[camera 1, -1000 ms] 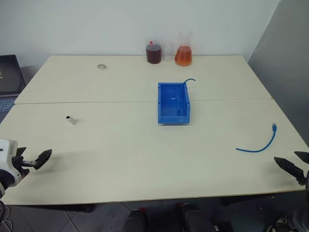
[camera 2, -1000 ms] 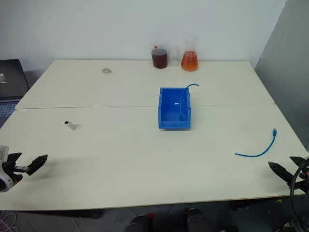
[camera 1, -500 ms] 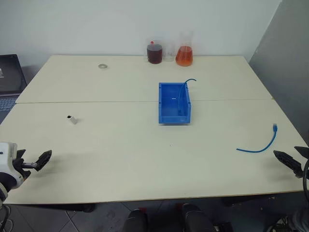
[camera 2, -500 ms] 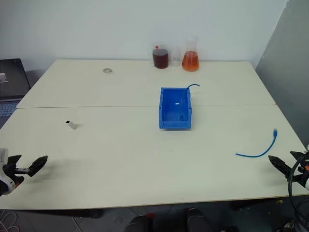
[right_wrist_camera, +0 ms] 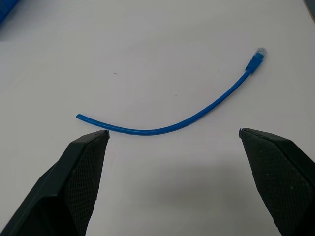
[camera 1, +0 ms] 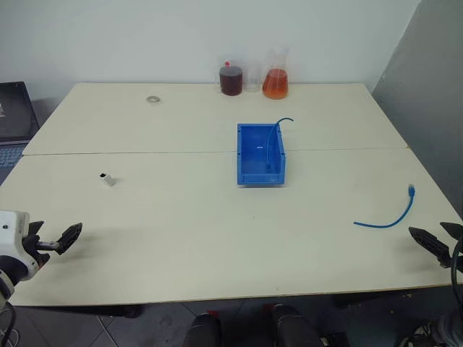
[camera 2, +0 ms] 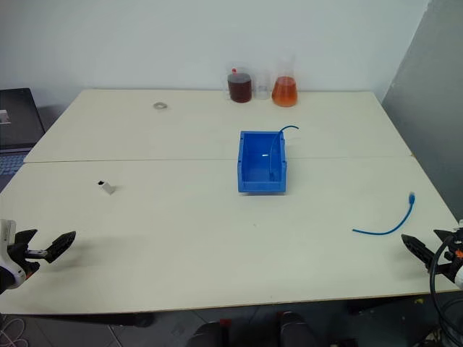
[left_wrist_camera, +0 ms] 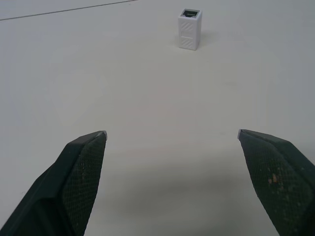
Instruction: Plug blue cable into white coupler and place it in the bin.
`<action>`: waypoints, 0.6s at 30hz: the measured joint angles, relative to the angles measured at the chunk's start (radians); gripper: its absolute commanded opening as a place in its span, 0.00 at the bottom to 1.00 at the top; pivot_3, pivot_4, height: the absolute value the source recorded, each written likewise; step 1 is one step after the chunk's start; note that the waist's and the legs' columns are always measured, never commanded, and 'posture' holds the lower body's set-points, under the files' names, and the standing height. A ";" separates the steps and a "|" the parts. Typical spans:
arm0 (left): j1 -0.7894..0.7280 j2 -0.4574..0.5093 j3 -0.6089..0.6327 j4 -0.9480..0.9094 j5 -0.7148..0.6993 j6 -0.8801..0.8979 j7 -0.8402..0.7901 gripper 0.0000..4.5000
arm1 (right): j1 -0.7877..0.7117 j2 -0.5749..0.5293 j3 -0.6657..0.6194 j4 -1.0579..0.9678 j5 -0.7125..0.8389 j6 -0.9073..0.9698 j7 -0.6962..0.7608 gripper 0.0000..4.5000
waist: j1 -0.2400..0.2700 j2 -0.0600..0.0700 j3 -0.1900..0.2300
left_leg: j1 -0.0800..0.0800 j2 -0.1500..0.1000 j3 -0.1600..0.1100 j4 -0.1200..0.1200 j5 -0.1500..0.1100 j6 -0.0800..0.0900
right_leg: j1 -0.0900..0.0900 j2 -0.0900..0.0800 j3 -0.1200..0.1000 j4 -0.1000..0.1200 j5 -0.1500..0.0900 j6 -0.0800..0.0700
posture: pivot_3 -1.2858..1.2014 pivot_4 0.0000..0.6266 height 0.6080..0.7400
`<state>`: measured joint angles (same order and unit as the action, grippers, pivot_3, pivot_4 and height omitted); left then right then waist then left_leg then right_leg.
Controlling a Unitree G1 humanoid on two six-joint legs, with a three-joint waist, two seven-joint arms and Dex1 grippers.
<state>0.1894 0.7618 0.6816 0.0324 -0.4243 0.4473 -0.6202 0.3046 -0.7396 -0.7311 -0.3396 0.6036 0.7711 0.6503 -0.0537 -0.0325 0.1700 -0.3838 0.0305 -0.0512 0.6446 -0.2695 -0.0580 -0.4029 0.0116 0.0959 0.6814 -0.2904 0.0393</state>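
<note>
Blue cable [right_wrist_camera: 197, 114] lies at twelve o'clock of the gaping right claw [right_wrist_camera: 172, 133]; the left claw [left_wrist_camera: 172, 133], likewise spread, faces the white coupler [left_wrist_camera: 189, 29].

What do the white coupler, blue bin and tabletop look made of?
White coupler: looks like moulded plastic, matte, with ribbed sides and a dark socket end.
Blue bin: likely rigid plastic, slightly glossy, uniformly coloured thin walls.
Tabletop: probably laminate board, smooth, matte cream, with a seam between two panels; core not visible.

white wrist housing [camera 1: 11, 235], black textured pincer fingers [left_wrist_camera: 74, 182]
</note>
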 measured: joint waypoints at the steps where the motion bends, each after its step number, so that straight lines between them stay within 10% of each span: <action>1: 0.004 -0.005 -0.001 -0.010 0.000 0.000 0.000 1.00 | -0.001 0.002 0.003 0.000 0.000 0.000 -0.001 1.00 | 0.000 0.000 0.000 | 0.000 0.000 0.000 0.000 0.000 0.000 | 0.000 0.000 0.000 0.000 0.000 0.000 | 0.52 0.24 1.00; 12: 0.014 -0.024 -0.057 -0.225 -0.017 0.049 0.018 1.00 | -0.009 0.026 0.036 -0.008 -0.002 0.002 -0.035 1.00 | 0.004 0.000 0.000 | 0.000 -0.001 0.000 0.001 0.000 0.000 | 0.001 0.000 0.000 0.000 0.001 0.001 | 0.52 0.24 1.00; 18: -0.201 -0.029 -0.388 -0.306 -0.015 0.053 -0.086 1.00 | -0.081 0.081 0.056 -0.003 -0.044 0.003 -0.163 1.00 | 0.021 0.001 0.000 | 0.002 -0.002 -0.001 0.002 0.000 0.000 | 0.005 0.000 0.000 0.000 0.002 0.002 | 0.52 0.24 1.00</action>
<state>-0.0116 0.7329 0.2932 -0.2739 -0.4394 0.5006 -0.7061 0.2240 -0.6587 -0.6747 -0.3424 0.5598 0.7740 0.4871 -0.0332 -0.0315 0.1697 -0.3817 0.0290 -0.0518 0.6471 -0.2691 -0.0582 -0.3984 0.0118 0.0959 0.6814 -0.2887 0.0417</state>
